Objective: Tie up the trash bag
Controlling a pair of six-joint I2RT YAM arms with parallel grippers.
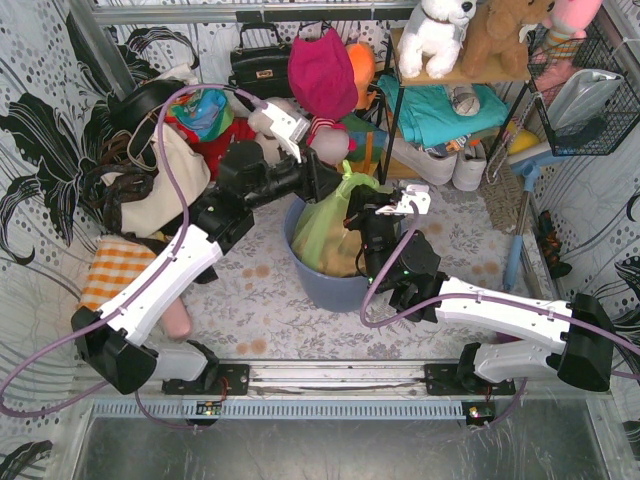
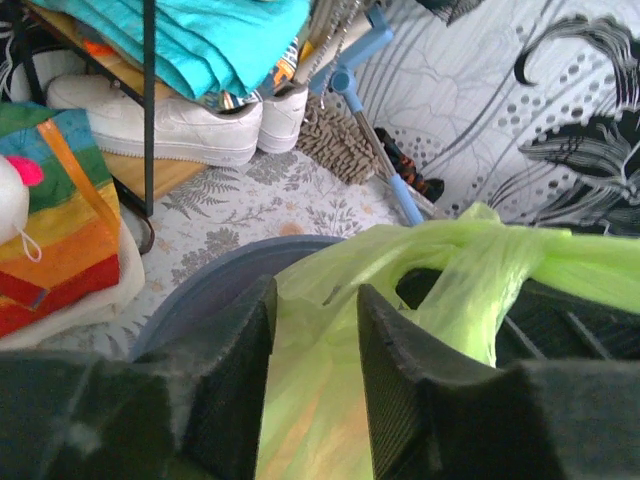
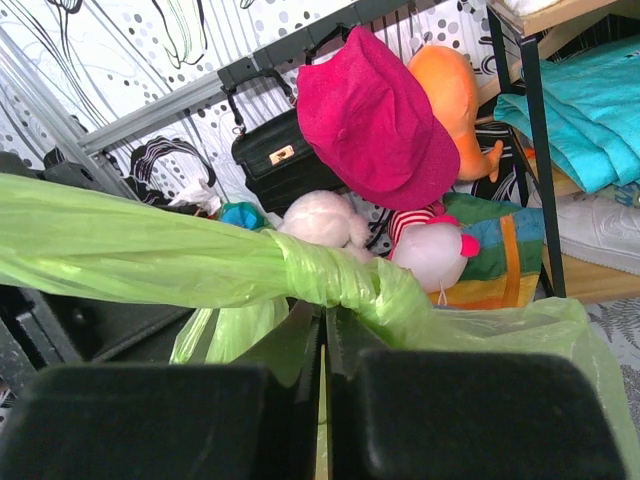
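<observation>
The trash bag is lime-green and stands in the blue-grey bin at mid table. Its top is looped around my right gripper's fingers, which also shows in the left wrist view. One strip stretches left from the loop. My right gripper is shut on thin green plastic, and in the top view it is at the bag's right side. My left gripper is open over the bag's body with bag plastic showing between its fingers. In the top view it is at the bag's top left.
A shelf with teal cloth and white shoes stands behind right. A pink hat, black purse and plush toys fill the back. A cream tote lies left and a blue mop handle right.
</observation>
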